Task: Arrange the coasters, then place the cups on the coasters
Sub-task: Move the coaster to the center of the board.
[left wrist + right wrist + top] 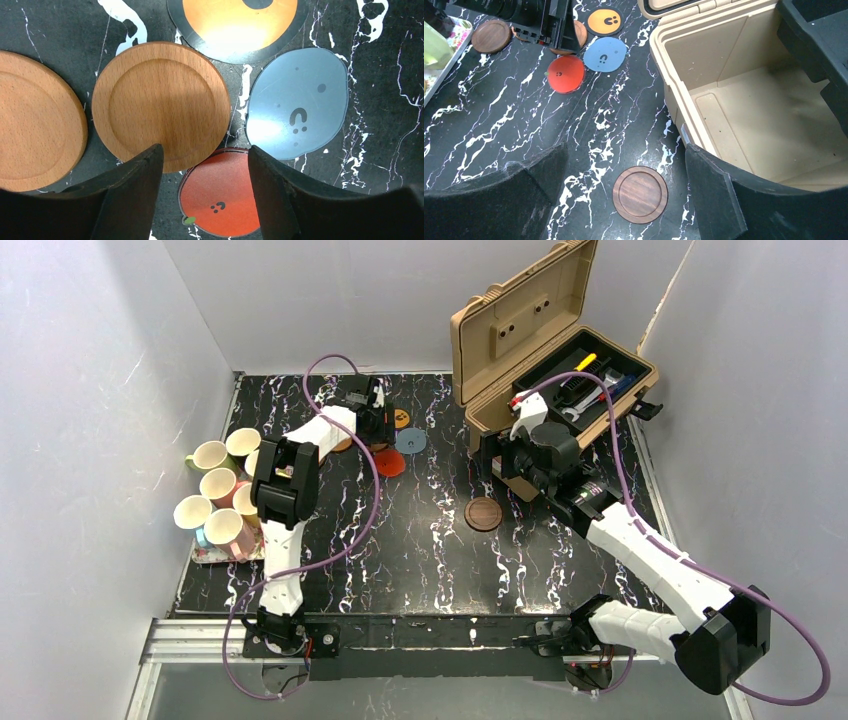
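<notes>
The step in hand looks like lifting one coaster out of the crowded cluster at the far middle of the bench (430, 540). To do it well, the left fingers (375, 422) should centre on a single disc and come down on its rim without nudging its neighbours. They stand partly open and empty, straddling the near edge of a light wooden coaster (160, 105) and the top of the red coaster (220, 195) just beside it. The grey-blue coaster (297, 105) and orange coaster (237, 25) lie close by. The right fingers (719, 195) are spread wide and hold nothing, with a dark wooden coaster (640, 194) on the bench between them. The cups (215, 485) wait on the tray (212, 556) at the left.
</notes>
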{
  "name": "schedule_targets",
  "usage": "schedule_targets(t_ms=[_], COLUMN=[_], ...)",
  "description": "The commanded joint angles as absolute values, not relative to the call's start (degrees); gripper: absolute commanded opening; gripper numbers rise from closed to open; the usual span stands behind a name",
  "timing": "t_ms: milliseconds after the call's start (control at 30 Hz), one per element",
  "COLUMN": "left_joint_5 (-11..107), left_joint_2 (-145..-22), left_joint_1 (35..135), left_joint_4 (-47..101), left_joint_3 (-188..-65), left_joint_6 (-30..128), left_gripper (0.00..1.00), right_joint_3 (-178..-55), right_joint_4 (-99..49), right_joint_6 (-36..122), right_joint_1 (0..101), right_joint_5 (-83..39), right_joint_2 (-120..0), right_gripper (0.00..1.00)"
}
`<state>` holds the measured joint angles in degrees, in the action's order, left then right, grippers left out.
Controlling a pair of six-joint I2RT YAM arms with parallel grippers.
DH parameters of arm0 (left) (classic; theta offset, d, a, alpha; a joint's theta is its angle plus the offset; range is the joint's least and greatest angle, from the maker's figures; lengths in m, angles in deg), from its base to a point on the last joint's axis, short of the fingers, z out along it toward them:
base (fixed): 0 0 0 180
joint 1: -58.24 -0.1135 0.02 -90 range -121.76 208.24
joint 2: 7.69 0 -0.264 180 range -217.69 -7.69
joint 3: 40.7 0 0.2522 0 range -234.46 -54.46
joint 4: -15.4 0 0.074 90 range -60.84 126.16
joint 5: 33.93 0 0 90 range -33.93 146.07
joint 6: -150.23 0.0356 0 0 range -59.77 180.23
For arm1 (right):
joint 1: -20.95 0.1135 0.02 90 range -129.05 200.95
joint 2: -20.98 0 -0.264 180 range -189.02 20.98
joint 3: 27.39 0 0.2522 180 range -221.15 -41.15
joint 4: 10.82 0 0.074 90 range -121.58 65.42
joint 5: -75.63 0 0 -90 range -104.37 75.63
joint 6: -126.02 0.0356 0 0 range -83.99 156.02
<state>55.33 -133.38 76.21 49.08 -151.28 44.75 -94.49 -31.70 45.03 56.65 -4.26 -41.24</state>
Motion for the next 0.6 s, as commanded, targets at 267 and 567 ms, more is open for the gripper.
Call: schedule_targets(t_ms=[267,567], left_joint_5=[59.3,56.6], left_joint_2=[-127.9,-122.2], left_joint_1=[76.4,76.4], left_joint_4=[50.7,55.1], left_joint_3=[-139.2,-130.4], left_joint_6=[43.3,36.5], left_gripper=[0.58,0.56], right_joint_3=[-92.7,-91.3], right_joint_4=[-29.8,-29.9], right_joint_6=[45.9,47.4], right_joint_1=[56.3,56.3], right_joint_5=[-4.0,-3.3], right_joint_2=[-39.5,-38.6], right_gripper=[0.95,0.95])
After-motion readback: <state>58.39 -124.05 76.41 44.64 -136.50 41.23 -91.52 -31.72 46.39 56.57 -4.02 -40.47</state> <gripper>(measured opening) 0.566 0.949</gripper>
